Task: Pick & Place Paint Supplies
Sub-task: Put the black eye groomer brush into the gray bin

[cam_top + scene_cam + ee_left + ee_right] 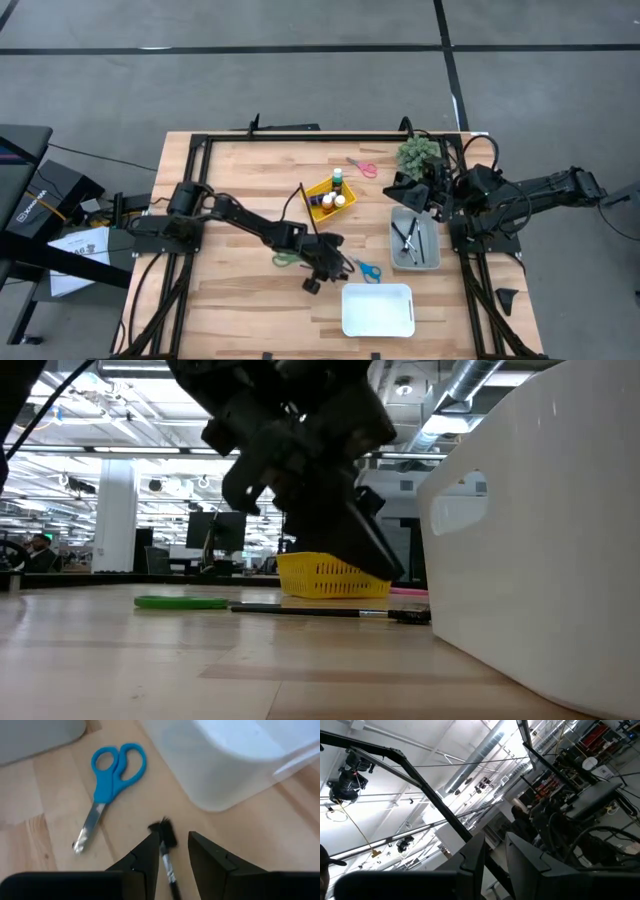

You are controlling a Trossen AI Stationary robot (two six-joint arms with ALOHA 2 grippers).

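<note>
While your left hand [170, 847] straddles the dark-handled brush [166, 851] on the desk [230, 300], its two fingers [145, 857] stand partly apart, one on each side of the handle, and no grip shows yet; the brush lies flat, just beside the white bin [378, 310], on the side facing the yellow basket [331, 196]; its long axis runs away from the wrist, bristle tip pointing toward the bin's rounded corner, so the fingers already sit across the handle as a pinch needs; the blue scissors [107, 777] lie near the bin too, clear of the fingers; paint bottles [338, 181] stand in the yellow basket, farther from the bin; your right hand [492, 855] waits well off beside the grey tray [415, 240], fingers slightly parted and empty, so the left arm is plainly the nearer one.
</note>
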